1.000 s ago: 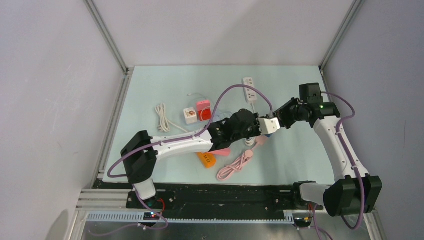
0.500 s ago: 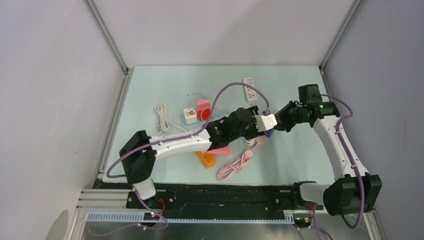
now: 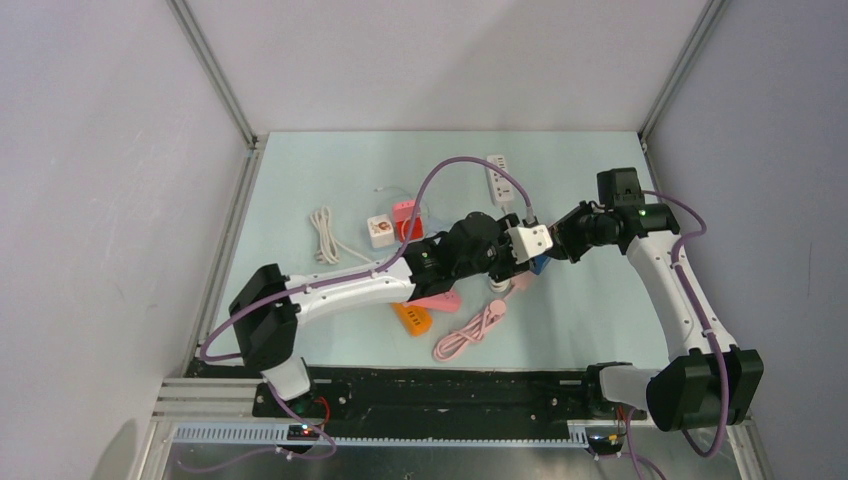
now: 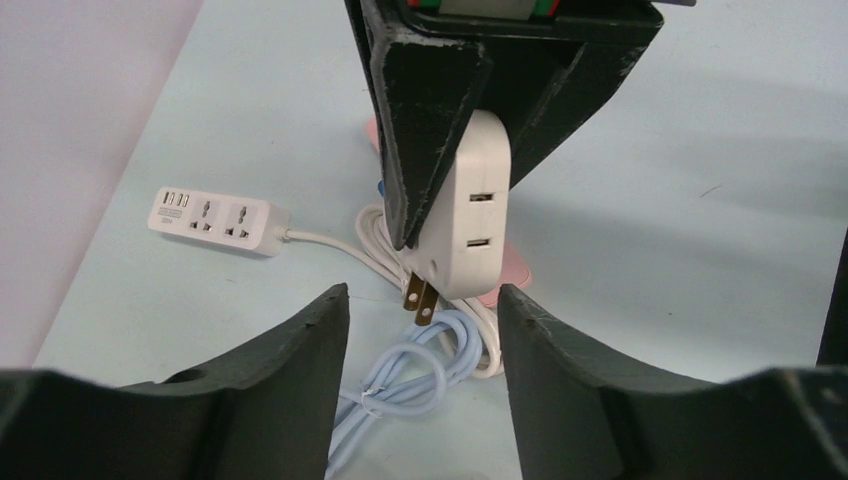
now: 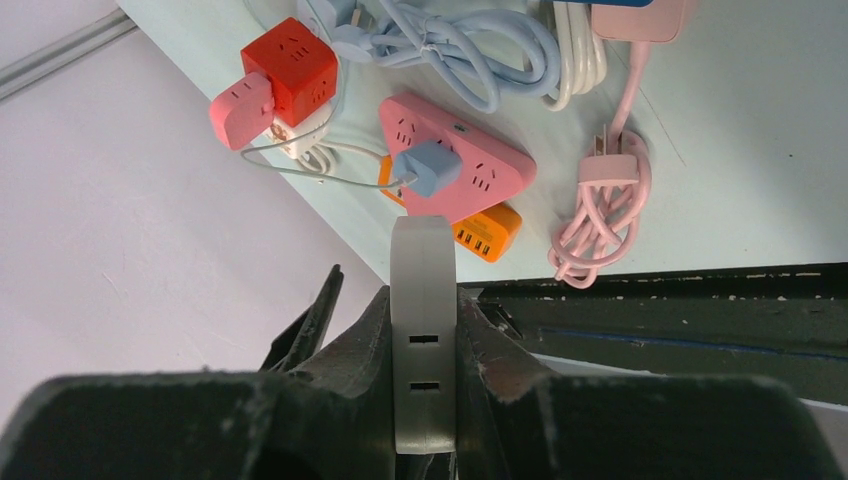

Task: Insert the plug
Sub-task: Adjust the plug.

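Observation:
The plug point(image 3: 530, 241) is a white block with two brass prongs and two slots on its side. My right gripper point(image 3: 548, 243) is shut on it and holds it above the middle of the table. In the right wrist view the plug point(image 5: 422, 330) sits tight between the right gripper's point(image 5: 422, 292) fingers. My left gripper point(image 4: 422, 300) stands open just below the plug point(image 4: 475, 215), its fingers apart from it with nothing between them. The prongs point down towards the left gripper. A pink triangular power strip point(image 5: 480, 170) lies on the table under the arms.
A white power strip point(image 3: 499, 178) lies at the back. A small blue plug point(image 5: 428, 168) sits in the pink strip. Red and pink cube adapters point(image 3: 405, 220), an orange block point(image 3: 412, 318), a pink cable point(image 3: 470, 335), a light-blue cable point(image 4: 420, 375) and a white cable point(image 3: 322, 232) lie around.
My left gripper has opened and drawn back a little. The right gripper keeps its hold on the plug.

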Controlling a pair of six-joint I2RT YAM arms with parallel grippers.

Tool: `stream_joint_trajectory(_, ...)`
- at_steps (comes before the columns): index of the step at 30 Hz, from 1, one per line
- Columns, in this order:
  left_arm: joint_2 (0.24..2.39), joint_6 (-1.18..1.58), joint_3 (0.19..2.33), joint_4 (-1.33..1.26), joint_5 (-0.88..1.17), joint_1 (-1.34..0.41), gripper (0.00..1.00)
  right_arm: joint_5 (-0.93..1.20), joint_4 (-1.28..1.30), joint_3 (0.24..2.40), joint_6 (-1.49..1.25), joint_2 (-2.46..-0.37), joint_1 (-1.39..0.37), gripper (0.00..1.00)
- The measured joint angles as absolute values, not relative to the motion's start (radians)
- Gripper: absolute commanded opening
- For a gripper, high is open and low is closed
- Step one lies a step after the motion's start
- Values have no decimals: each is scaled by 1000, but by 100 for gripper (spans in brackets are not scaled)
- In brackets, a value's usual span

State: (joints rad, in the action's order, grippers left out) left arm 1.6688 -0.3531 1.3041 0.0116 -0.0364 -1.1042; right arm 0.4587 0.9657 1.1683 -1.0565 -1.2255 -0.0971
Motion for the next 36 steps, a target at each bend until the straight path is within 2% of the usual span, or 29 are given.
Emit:
stream_joint_trajectory(8,1692,-313,1313,12,-51,-1104,53,465,951,1168,-1084,-1225,-99,0)
stream_joint_trajectory(10,1707,-307,1316,11,-64,-1104,48,470,951,1168,-1090,-1225,-99,0)
stream_joint_trajectory(15,1747,-296,1319,14,-123,-1105,23,484,951,1168,-1105,-1222,-99,0)
stream_joint_trajectory(16,1748,-295,1319,14,-128,-1104,13,485,952,1168,-1106,-1221,-99,0)
stream_joint_trajectory(18,1754,-291,1323,20,-149,-1104,2,487,953,1168,-1107,-1219,-102,8)
stream_joint_trajectory(22,1761,-298,1339,41,-172,-1107,0,478,949,1168,-1122,-1211,-105,24)
stream_joint_trajectory(29,1761,-298,1351,52,-181,-1111,0,459,944,1168,-1118,-1197,-120,36)
stream_joint_trajectory(32,1761,-297,1353,51,-182,-1111,0,461,943,1168,-1117,-1197,-131,32)
stream_joint_trajectory(36,1761,-297,1356,55,-186,-1111,0,463,928,1168,-1126,-1197,-138,19)
